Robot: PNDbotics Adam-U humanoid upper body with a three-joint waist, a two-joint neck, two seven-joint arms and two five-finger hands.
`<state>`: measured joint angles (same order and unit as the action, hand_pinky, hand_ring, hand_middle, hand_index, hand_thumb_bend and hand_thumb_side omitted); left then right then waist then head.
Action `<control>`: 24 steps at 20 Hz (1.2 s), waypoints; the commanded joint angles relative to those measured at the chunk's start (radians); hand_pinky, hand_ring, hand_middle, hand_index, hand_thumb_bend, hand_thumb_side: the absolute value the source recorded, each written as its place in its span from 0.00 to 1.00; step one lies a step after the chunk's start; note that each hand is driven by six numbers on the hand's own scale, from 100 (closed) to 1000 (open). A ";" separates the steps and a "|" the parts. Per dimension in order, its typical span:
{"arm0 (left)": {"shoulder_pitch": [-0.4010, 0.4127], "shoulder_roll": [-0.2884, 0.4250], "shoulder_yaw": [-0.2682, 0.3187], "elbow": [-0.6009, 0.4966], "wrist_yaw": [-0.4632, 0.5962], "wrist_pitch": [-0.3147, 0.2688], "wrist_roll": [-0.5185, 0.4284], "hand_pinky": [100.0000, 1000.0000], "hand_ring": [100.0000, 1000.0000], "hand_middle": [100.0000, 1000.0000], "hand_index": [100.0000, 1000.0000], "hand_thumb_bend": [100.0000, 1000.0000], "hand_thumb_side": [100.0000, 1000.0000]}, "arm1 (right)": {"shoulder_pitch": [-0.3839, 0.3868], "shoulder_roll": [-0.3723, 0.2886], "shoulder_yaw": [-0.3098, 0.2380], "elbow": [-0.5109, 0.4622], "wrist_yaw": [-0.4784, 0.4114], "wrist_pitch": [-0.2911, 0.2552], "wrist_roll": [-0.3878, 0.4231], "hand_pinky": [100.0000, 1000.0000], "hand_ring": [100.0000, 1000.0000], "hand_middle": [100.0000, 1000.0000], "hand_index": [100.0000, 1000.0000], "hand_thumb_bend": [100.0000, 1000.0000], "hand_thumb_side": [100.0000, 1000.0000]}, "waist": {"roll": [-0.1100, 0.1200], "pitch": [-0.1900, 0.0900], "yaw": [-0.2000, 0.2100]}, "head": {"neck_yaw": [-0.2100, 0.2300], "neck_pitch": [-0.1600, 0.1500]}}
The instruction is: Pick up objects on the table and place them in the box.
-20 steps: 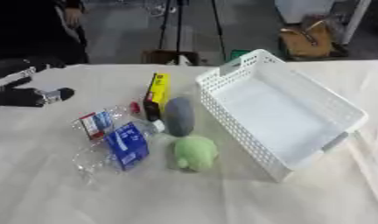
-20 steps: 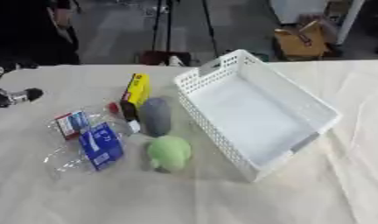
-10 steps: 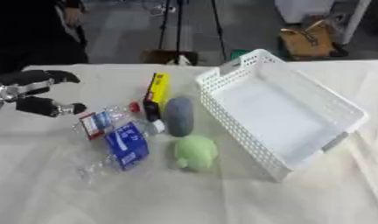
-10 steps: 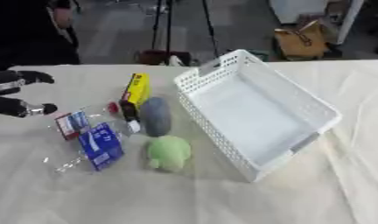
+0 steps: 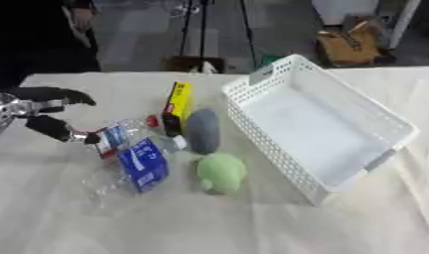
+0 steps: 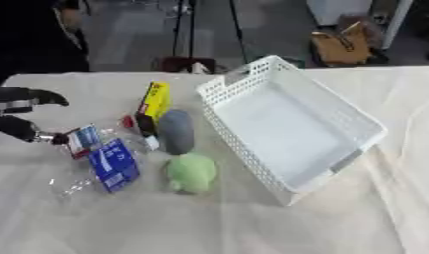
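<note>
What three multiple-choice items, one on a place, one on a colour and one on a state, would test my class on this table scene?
1. Where does the yellow box lie?
A. inside the white basket
B. on the table, left of the white basket
C. in the left hand

2. What colour is the soft round toy nearest the camera?
A. green
B. red
C. black

3. What is the state of the white basket?
A. full
B. overturned
C. empty and upright

Answers: 1 B, the box lies on the cloth beside the grey object, outside the basket wall. 2 A, it is pale green. 3 C, its floor is bare and its opening faces up. The left hand is at the pile's left edge, holding nothing.
</note>
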<state>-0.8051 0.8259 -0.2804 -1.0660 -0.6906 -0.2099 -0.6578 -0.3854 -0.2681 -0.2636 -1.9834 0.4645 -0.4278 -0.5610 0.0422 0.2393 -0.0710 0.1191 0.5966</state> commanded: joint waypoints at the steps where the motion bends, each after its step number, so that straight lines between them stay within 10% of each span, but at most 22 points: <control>1: -0.032 0.012 0.015 0.007 -0.031 0.002 -0.037 1.00 1.00 1.00 1.00 0.58 0.78 | -0.005 -0.014 0.002 -0.017 -0.007 -0.002 0.006 0.77 0.74 0.61 0.84 0.00 1.00 | 0.002 -0.015 -0.003 | 0.003 0.000; 24: -0.073 -0.085 0.048 0.193 -0.083 0.077 -0.087 0.99 1.00 1.00 1.00 0.57 0.80 | -0.006 -0.013 0.001 -0.017 -0.016 -0.006 0.007 0.77 0.74 0.61 0.84 0.00 1.00 | 0.008 -0.003 -0.020 | 0.001 -0.015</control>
<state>-0.8552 0.7194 -0.2471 -0.8710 -0.7683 -0.1366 -0.7429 -0.3818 -0.2680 -0.2634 -1.9834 0.4545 -0.4308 -0.5551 0.0515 0.2516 -0.0913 0.1211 0.5889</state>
